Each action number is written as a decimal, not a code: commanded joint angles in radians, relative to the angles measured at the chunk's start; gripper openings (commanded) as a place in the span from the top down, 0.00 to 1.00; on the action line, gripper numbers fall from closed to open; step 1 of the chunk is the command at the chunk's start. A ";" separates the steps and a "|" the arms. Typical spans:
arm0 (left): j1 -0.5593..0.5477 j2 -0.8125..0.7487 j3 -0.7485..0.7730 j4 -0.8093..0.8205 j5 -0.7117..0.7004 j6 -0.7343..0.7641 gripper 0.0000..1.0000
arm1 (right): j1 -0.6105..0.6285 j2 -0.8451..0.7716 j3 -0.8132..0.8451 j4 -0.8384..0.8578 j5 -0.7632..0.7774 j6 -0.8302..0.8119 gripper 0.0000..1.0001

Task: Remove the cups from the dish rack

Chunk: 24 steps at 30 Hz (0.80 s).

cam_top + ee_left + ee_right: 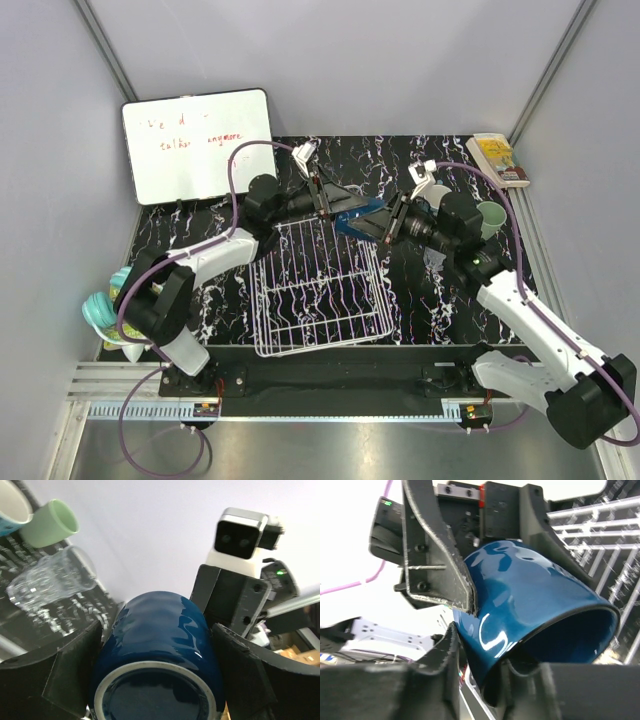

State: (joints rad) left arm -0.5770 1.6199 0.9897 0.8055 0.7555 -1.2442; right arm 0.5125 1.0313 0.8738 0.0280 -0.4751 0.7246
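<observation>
Black marbled table, grey walls, whiteboard at far left. Dish rack sat mid-table. Dark navy mug was off the table above the rack's far edge, lying sideways between both arms. Left gripper was clamped across the mug body, base facing its camera. Right gripper pinched the rim wall, one finger inside the mouth. Pale green tumbler, clear glass and light blue mug were on the table right of the rack.
</observation>
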 commanded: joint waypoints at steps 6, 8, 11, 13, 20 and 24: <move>-0.024 -0.008 0.072 0.040 -0.004 0.041 1.00 | 0.023 -0.019 -0.032 0.055 0.015 -0.030 1.00; -0.021 -0.006 0.087 0.017 0.004 0.061 0.95 | 0.023 -0.036 -0.033 0.037 0.032 -0.033 1.00; -0.003 -0.012 0.099 -0.051 0.005 0.092 0.51 | 0.023 -0.069 -0.039 0.015 0.058 -0.042 1.00; 0.025 -0.023 0.101 -0.084 -0.001 0.098 0.22 | 0.023 -0.089 -0.032 -0.003 0.067 -0.048 1.00; 0.135 -0.052 0.135 -0.256 -0.057 0.149 0.01 | 0.023 -0.128 -0.019 -0.083 0.098 -0.060 1.00; 0.212 -0.072 0.130 -0.345 -0.122 0.157 0.01 | 0.024 -0.128 -0.004 -0.109 0.122 -0.071 1.00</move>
State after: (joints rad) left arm -0.4286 1.6104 1.0824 0.5663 0.7311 -1.1446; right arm 0.5339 0.9344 0.8318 -0.0944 -0.4004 0.6941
